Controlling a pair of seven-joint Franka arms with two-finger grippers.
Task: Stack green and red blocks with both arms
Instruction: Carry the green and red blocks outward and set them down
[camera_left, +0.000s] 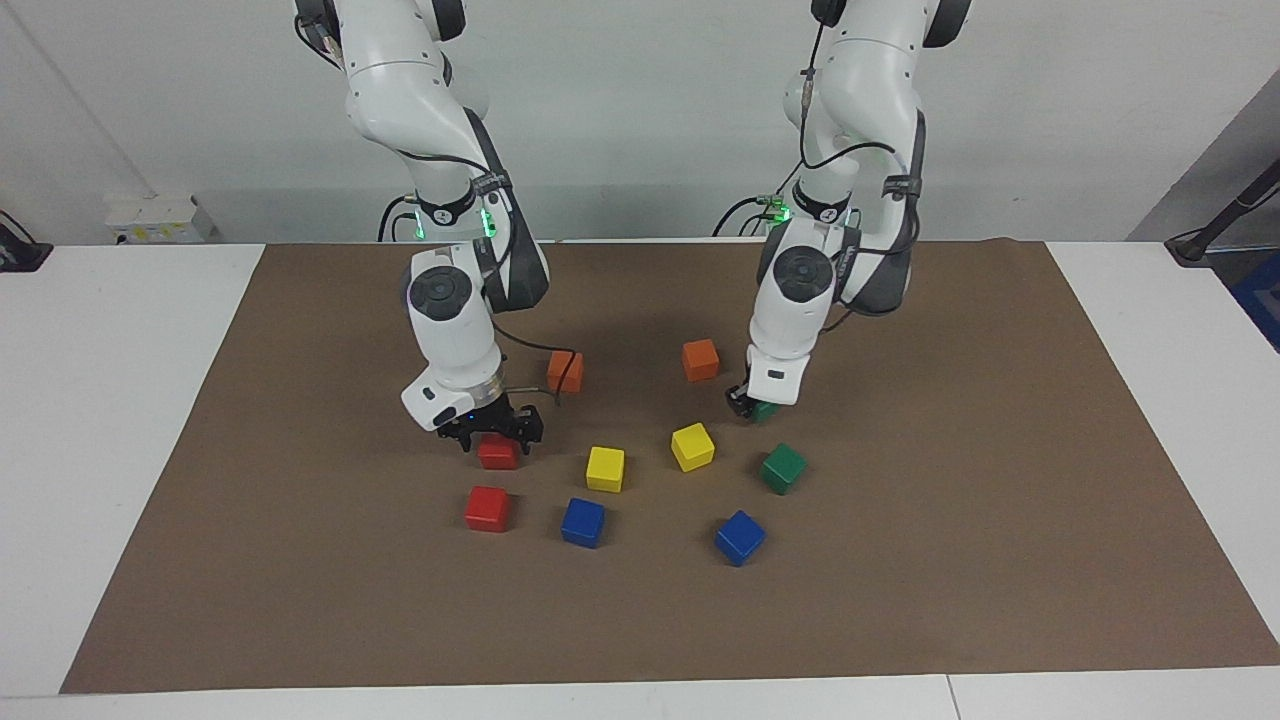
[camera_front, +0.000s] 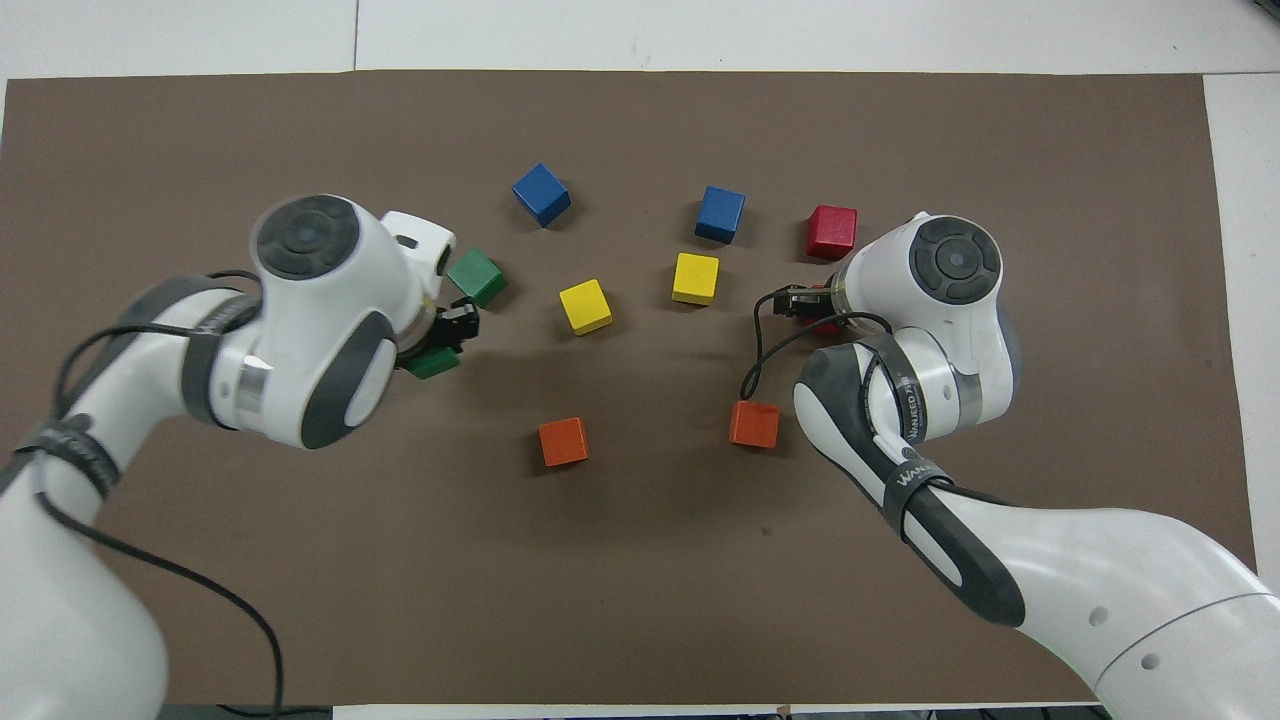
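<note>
On the brown mat (camera_left: 900, 600) that covered the desk (camera_left: 120, 420), the left gripper (camera_left: 742, 408) had its jaws closed tight on a green block (camera_left: 764, 411), which sat partly hidden under the wrist near the left arm's end of the cluster; in the overhead view that held green block (camera_front: 432, 362) showed just beneath the gripper, clamped in the left gripper (camera_front: 462, 325); a second green block (camera_left: 783, 468) lay free on the mat just beside it, farther from the robots; the right gripper (camera_left: 497, 437) was down around a red block (camera_left: 498, 453) toward the right arm's end, its jaws spread wide to either side of the cube, and whether they already pressed it could not be told; from overhead only a sliver of that red block (camera_front: 826, 322) showed past the right gripper (camera_front: 800, 303); the other red block (camera_left: 487, 508) rested alone on the mat, farther from the robots than the first and well clear of the jaws; between the two arms stood two yellow cubes (camera_left: 692, 446) side by side, with two blue cubes (camera_left: 583, 522) farther from the robots than those, and two orange cubes (camera_left: 700, 359) nearer the robots; nothing had yet been stacked, every cube but the held green one lying singly on the mat.
</note>
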